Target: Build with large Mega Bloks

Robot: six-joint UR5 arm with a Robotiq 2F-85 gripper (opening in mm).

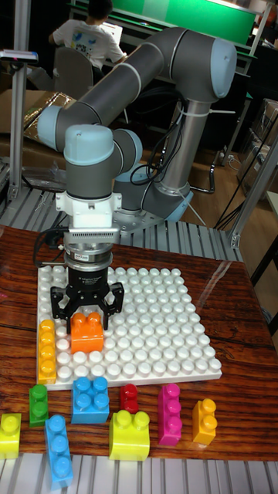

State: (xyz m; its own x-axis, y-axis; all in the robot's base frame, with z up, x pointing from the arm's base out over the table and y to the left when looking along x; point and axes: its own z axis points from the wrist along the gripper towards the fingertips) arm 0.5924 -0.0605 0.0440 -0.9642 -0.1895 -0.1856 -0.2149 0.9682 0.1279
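My gripper (87, 319) hangs over the front left part of the white studded baseplate (154, 324). Its two black fingers stand on either side of an orange block (86, 334) that rests on the plate, closed against the block's sides. A long yellow-orange block (47, 351) lies along the plate's left edge, just left of the gripper. Loose blocks sit on the table in front of the plate: a green one (38, 404), two blue ones (91, 398) (59, 450), a red one (129, 397), two lime ones (130, 434) (10, 434), a magenta one (169, 414) and a yellow-orange one (205, 421).
The wooden table (239, 309) ends at a metal rail at the front. The arm's base (166, 201) stands behind the plate. A person sits at a desk far behind. Metal frame posts (17, 123) rise at left and right.
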